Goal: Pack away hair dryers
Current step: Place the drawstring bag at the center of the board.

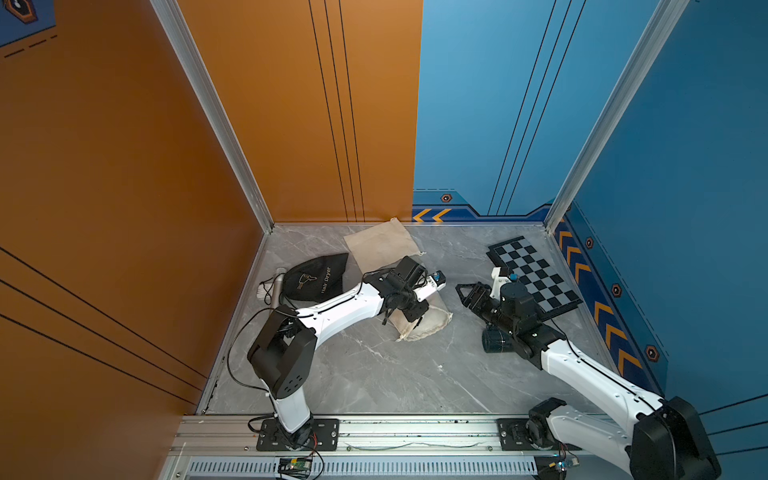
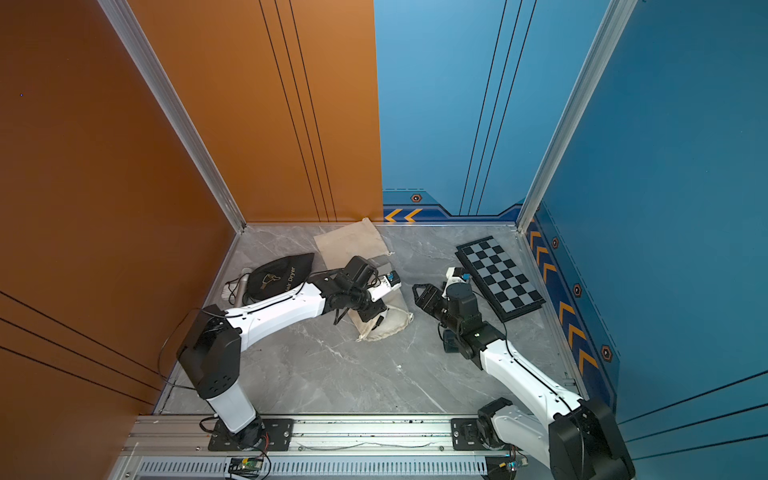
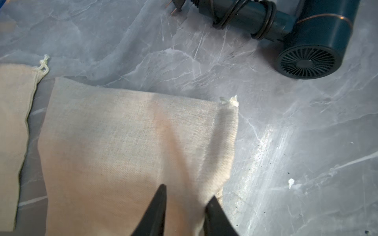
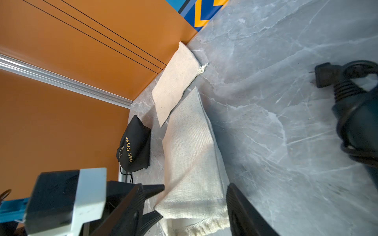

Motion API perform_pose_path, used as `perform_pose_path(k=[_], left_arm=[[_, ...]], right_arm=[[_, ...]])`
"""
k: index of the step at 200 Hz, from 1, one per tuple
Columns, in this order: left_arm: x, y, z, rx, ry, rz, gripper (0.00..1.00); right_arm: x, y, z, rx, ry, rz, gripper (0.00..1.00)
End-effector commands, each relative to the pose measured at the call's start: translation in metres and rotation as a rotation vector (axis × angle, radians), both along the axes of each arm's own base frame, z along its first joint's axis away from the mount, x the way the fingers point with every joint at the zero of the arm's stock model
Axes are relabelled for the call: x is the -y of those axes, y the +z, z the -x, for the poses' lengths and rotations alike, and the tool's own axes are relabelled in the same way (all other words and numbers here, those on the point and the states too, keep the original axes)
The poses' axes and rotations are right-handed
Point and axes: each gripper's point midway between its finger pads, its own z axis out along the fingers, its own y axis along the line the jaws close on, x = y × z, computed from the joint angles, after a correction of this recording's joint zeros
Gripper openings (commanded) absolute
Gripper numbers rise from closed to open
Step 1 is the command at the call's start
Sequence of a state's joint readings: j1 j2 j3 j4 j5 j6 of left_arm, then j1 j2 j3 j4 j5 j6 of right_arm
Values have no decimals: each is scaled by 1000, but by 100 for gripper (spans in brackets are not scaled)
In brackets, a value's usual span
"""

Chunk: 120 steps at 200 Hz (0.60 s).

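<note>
So, your left claw (image 3: 187, 194) hangs over the bulging beige pouch (image 3: 122, 153), its two black fingertips (image 3: 162, 189) parted and clamping nothing. Is any cloth caught in it?
No, you have only a soft ridge of cloth rising between the tips; whether they brush it, nobody can tell you.
And your right claw (image 1: 462, 296)?
Its jaws stand wide too, and you hold nothing there. In a top view it sits just beside the pouch, a strip of bare worktop (image 1: 374, 374) between them.
Where is your hair dryer?
Your blackish teal hair dryer (image 1: 494, 341) lies on the worktop under your right arm (image 1: 582, 370), cord (image 3: 269, 20) wound round its handle, apart from both claws. Your black pouch (image 1: 320, 276) marked "Hair Dryer" and flat beige pouch (image 1: 380, 245) lie toward the orange wall (image 1: 124, 208), both away from the dryer.
</note>
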<state>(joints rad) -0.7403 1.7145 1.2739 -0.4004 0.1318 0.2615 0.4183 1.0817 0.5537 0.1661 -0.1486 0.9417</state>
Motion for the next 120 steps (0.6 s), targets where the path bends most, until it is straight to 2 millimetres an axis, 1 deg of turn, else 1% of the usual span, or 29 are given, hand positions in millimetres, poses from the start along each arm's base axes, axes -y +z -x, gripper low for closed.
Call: perform_pose_path(k=[1,8,12,15,18,21,32,34,48,60,70,80,108,120], left_arm=[[-12,44,-17,73,156,167,66],[-17,52,-17,53,196,240,77],[-21,54,-17,36,225,276,81],[-22,63,-21,52,250,326,84],[-25,66,-22,50,280,356,85],[-28,67,-23,42,307,382,90],[-37,75,-22,2,401,466,95],[-41,67,-19,-18,425,462,96],[-57,55,-12,-108,600,495,97],[-59,45,2,-200,699,544,98],[-55,35,17,-252,746,567,98],[-55,26,28,-307,807,585,99],[-71,4,54,-456,1040,682,97],[-83,-6,67,-499,1132,717,94]], right_arm=[[13,-27,7,-95,-45,23,65],[15,-32,7,-112,-44,26,65],[15,-34,8,-122,-44,28,65],[16,-35,8,-129,-46,29,65],[17,-38,9,-139,-47,31,65],[17,-38,9,-144,-48,30,65],[19,-45,12,-174,-50,28,64],[19,-46,12,-180,-50,26,64],[20,-53,15,-233,-55,-1,63],[19,-59,17,-270,-57,-31,63],[19,-61,17,-281,-62,-50,63],[18,-63,17,-286,-64,-65,62],[19,-65,18,-294,-73,-68,62],[19,-66,19,-300,-77,-74,62]])
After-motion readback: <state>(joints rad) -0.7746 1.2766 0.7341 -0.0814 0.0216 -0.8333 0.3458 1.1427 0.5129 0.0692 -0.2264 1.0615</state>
